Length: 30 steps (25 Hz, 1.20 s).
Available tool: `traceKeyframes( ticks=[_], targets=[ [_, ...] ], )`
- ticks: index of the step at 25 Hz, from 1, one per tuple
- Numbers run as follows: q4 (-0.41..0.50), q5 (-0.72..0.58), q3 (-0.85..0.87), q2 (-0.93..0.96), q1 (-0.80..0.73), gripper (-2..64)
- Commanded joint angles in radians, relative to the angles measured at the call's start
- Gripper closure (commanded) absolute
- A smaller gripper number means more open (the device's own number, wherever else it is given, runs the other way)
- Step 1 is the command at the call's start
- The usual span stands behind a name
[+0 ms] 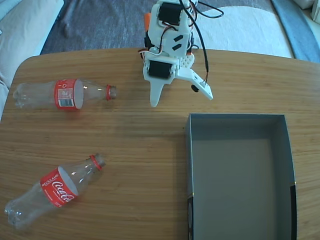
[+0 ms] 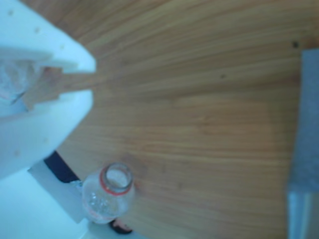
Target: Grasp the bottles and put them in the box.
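In the fixed view, both bottles (image 1: 62,94) (image 1: 52,192) lie left of the box (image 1: 239,122).

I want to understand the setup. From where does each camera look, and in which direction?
Fixed view: above the wooden table, looking down on both bottles, the box and the open hand.
Wrist view: on the arm, facing the tabletop; white hand at left.
Shared: table, box edge, one capless bottle.
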Motion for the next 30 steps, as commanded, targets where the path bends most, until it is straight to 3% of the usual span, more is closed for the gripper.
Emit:
traceKeyframes(
  ticks=[1, 9, 19, 30],
  targets=[
    [-0.012, 0.003, -0.009, 0.006, 0.0, 61.4],
    [-0.005, 0.003, -0.035, -0.012, 0.009, 61.7],
    [-0.017, -0.003, -0.207, -0.034, 0.0, 61.0],
    [-0.014, -0.003, -0.555, -0.535, 0.0, 60.9]
  ],
)
